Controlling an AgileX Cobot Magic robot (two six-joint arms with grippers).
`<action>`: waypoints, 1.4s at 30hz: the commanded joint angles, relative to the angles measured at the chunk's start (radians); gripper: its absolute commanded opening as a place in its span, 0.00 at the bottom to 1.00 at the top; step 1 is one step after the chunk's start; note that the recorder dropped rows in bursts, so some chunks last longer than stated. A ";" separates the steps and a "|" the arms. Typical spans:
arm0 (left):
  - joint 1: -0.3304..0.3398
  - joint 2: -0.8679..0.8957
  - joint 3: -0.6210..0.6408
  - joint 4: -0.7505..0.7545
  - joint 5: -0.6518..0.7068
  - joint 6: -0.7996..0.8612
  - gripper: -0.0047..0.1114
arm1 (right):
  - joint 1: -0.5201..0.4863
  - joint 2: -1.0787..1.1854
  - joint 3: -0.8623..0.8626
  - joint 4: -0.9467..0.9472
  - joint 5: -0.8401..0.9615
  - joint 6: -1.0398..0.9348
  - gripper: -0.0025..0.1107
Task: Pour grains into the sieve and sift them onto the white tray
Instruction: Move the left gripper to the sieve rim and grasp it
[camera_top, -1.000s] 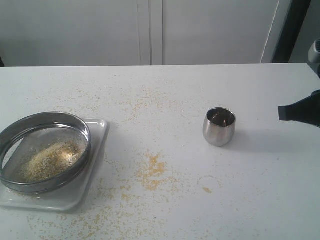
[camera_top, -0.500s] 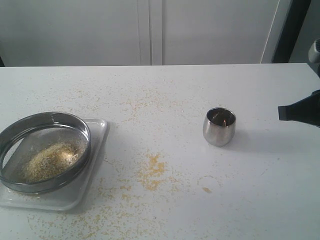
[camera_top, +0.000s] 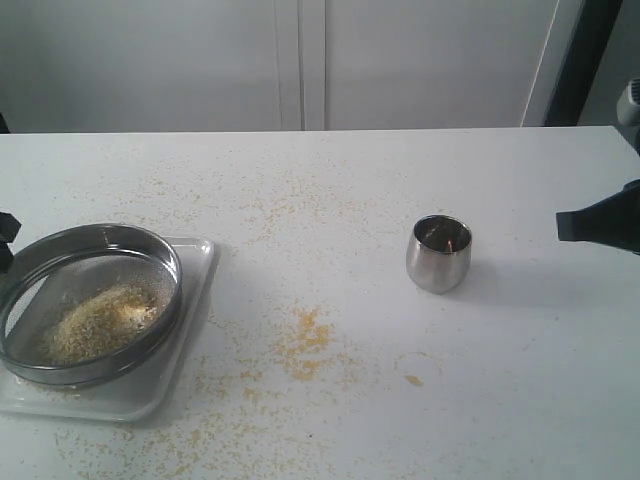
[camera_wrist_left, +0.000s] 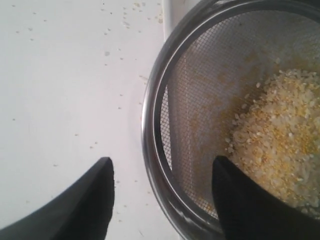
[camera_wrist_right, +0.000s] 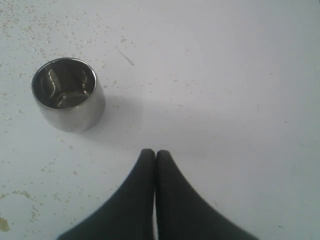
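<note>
The sieve rests on the white tray at the left, with a heap of grains on its mesh. In the left wrist view the sieve's steel rim runs between the open fingers of my left gripper, one finger outside the ring, the other over the grains. Only its tip shows at the exterior view's left edge. My right gripper is shut and empty, hovering right of the steel cup; it appears at the right edge in the exterior view.
The small steel cup stands upright mid-right on the table, looking empty. Spilled grains lie scattered across the tabletop, thickest in a patch near the middle and in front of the tray.
My left gripper has come into the exterior view at the left edge, beside the sieve. The sieve, cup and right gripper have stayed put.
</note>
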 joint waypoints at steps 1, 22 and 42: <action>-0.004 0.059 -0.040 -0.001 -0.006 -0.005 0.53 | -0.006 -0.006 0.004 -0.001 -0.011 0.000 0.02; -0.004 0.246 -0.058 -0.001 -0.129 0.034 0.50 | -0.006 -0.006 0.004 0.001 -0.012 0.000 0.02; -0.004 0.275 -0.058 -0.004 -0.125 0.029 0.09 | -0.006 -0.006 0.004 0.001 -0.012 0.000 0.02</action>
